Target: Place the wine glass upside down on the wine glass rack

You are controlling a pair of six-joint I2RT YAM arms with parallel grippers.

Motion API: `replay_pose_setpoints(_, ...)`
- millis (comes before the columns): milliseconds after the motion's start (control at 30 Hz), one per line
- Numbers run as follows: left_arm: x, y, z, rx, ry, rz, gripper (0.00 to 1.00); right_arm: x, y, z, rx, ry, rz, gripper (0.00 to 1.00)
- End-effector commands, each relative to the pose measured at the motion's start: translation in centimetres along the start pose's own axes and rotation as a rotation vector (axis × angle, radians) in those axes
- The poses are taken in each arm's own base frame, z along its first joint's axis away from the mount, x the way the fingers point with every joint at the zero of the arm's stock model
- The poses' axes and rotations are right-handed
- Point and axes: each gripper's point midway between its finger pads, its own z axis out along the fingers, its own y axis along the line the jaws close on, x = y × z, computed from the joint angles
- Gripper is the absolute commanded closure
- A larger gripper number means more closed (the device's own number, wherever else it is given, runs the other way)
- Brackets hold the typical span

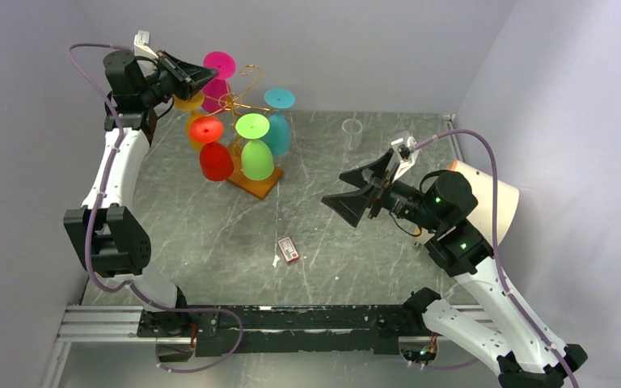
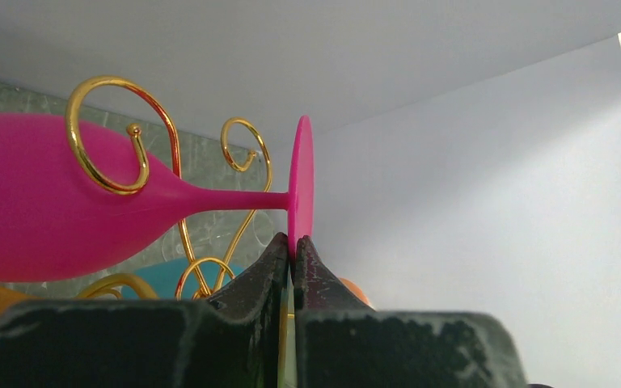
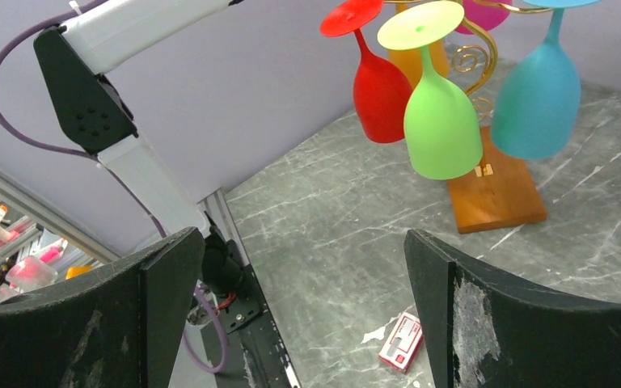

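The gold wire wine glass rack [image 1: 239, 98] stands on its brown wooden base [image 1: 256, 183] at the back left. A pink wine glass [image 1: 219, 65] hangs upside down among its scroll arms. My left gripper [image 1: 203, 75] is shut on the edge of the pink glass's foot [image 2: 300, 186]. In the left wrist view the pink bowl [image 2: 40, 210] lies behind a gold scroll [image 2: 101, 158] and my gripper [image 2: 293, 242] pinches the foot's rim. My right gripper [image 1: 354, 195] is open and empty above the table's middle right, also seen in its wrist view [image 3: 303, 242].
Red [image 1: 215, 160], green [image 1: 256, 158], teal [image 1: 278, 131] and orange [image 1: 187, 103] glasses hang on the rack. A clear cup [image 1: 352, 132] stands at the back. A small red box [image 1: 289, 250] lies on the table's centre. A cream cylinder [image 1: 497, 194] sits at the right.
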Motion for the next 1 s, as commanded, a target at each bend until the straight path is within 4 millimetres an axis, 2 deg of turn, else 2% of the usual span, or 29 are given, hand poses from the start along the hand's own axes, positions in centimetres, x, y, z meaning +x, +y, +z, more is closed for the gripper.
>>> replay_pose_setpoints(0,-1.2,-2.7,0.2,0.103,-0.044,0.092,0.93,-0.4,0.2,-0.3,-0.001,-0.020,-0.019,0.00)
replay_pose_setpoints(467,-2.7,-2.1,1.1,0.089,-0.102,0.108,0.93,-0.3,0.2,-0.3,-0.001,-0.019,-0.022,0.00)
replay_pose_setpoints(967,-4.3,-0.9,1.2,0.055,-0.166,0.117,0.93,-0.5,0.2,-0.4,0.001,-0.019,-0.035,0.00)
